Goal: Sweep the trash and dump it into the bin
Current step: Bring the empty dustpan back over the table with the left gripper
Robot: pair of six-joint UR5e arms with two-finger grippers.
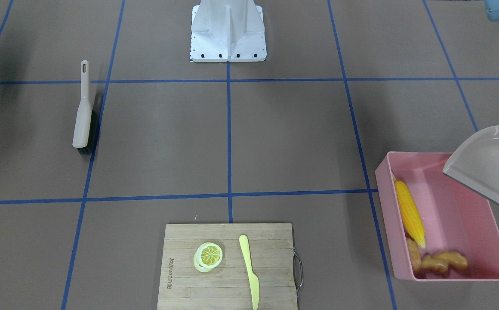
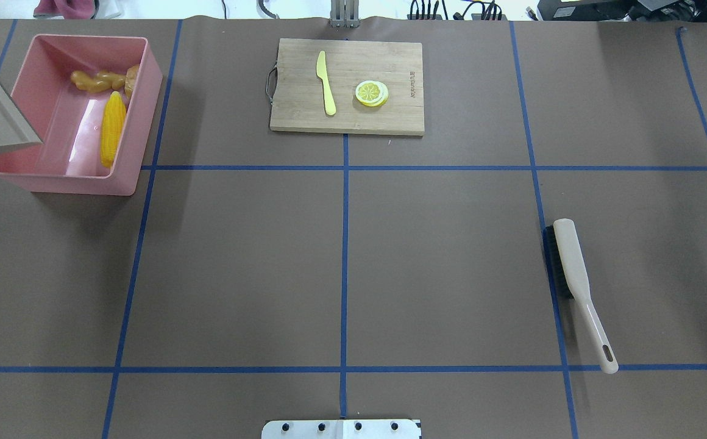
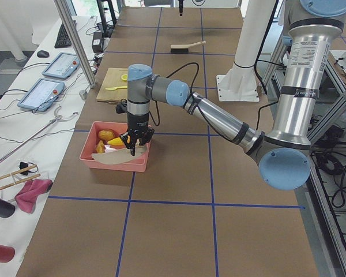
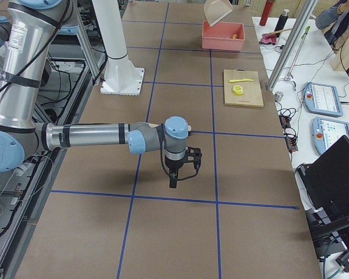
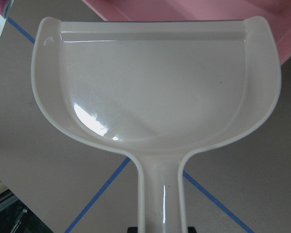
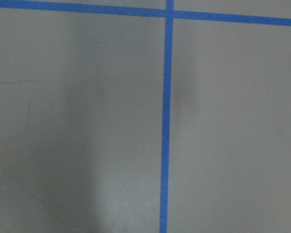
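The corn, the potato and the ginger all lie inside the pink bin, so the dumping looks done. The left gripper holds the dustpan by its handle. The pan is tipped over the bin's edge and it is empty. The brush lies on the table, far from the bin. I cannot tell if the right gripper is open or closed. I think only putting the dustpan down is left, and there is lots of room between the bin and the brush.
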